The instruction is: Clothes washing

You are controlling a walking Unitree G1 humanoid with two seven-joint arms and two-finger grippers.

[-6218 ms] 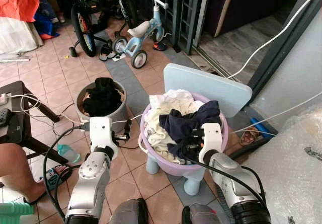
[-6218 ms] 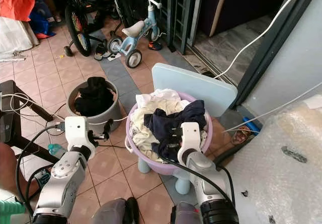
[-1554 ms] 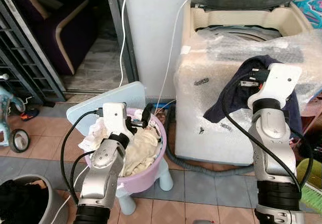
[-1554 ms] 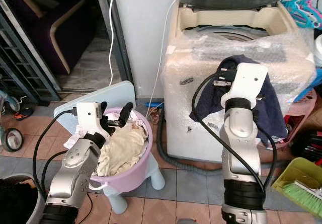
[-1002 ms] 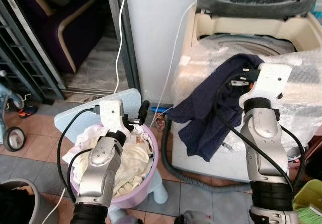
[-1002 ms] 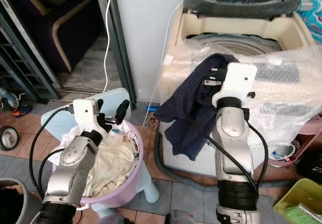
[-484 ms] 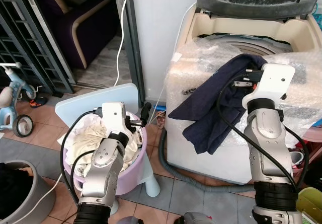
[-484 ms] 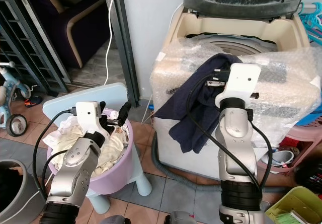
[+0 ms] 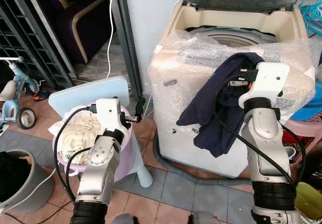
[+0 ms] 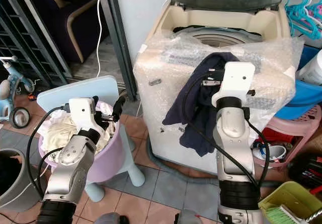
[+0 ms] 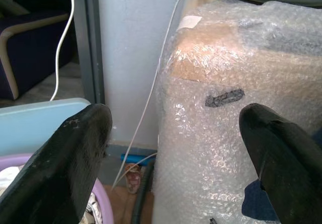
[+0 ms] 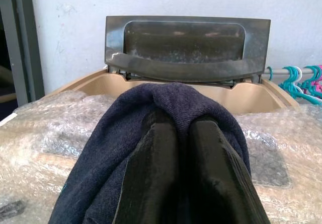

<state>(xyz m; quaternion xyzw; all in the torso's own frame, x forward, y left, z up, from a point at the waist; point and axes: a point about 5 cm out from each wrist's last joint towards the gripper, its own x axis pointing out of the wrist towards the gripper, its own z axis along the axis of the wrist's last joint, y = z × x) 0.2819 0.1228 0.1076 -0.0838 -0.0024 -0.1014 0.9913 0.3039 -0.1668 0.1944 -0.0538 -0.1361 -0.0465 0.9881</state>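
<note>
Right gripper clamped on navy garment, raised before open washer. Lilac basin, 9 o'clock: pale laundry. Left gripper spread, empty.

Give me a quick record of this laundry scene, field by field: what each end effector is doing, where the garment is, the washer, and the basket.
right end effector: shut on the navy garment, raised in front of the washer
navy garment: hangs from the right end effector, not yet in the drum
washing machine: top-loader, lid up, body wrapped in bubble wrap
left end effector: open, holding nothing, over the laundry basin
laundry basin: purple, on a pale blue chair, holds light-coloured clothes
grey bucket: on the floor to the robot's left, dark clothes inside
</note>
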